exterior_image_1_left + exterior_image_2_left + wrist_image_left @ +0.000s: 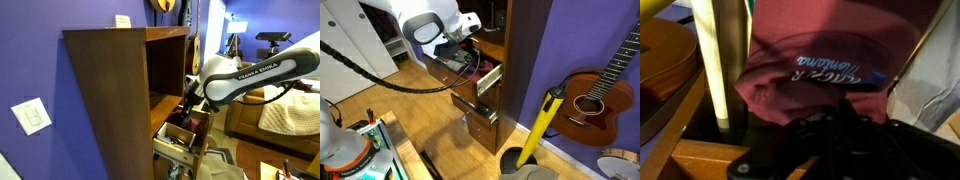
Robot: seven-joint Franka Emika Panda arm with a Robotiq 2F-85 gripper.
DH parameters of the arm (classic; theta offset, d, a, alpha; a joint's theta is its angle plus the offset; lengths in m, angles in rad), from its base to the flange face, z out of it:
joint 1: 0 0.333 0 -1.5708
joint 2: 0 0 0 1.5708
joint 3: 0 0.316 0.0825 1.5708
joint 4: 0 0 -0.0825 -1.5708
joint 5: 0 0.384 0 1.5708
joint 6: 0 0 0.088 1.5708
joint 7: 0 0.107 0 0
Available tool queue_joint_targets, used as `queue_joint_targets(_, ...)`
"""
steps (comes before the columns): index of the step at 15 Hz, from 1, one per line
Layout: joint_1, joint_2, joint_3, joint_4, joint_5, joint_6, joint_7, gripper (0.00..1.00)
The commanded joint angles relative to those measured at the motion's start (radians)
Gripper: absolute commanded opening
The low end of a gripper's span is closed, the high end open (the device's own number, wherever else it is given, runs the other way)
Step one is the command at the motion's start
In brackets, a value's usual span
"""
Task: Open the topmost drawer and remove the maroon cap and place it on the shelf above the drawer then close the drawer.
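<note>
Wrist view: maroon cap (820, 70), soft dark-red cloth, rumpled dome, white cursive lettering (835, 73) across the front; directly ahead of claw (835, 120) and touching it. Condition of claw: black, hard-edged, jaws nearly together, pinched onto the cap's nearest fold. To one side of claw: open drawer's side wall, pale cream, smooth, flat, straight; past it, wooden surface (660, 75), glossy orange-brown, curved. To the opposite side: plastic (930, 85), white, thin, crinkled. Beneath claw, off to the drawer wall's side: tan wooden edge (700, 155), straight, matt.

Both exterior views: topmost drawer (172, 148) (492, 80), standing open, flat medium-brown front, paler inner sides; directly under claw, cap lying inside. Above and behind claw in an exterior view: shelf (165, 103), flat orange-brown board, floor of the open compartment. Around both: cabinet (110, 100), tall, boxy, dark wood. Behind claw: arm (245, 75), white, rounded glossy shells.
</note>
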Motion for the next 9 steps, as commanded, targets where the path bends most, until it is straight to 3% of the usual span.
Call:
queue_joint_targets(1,-0.02,-0.073,0.003,0.007,-0.041,-0.129,0.059,0.03)
queue_joint_targets(9,-0.036,-0.129,0.012,0.058,-0.097,-0.305,0.168,0.03)
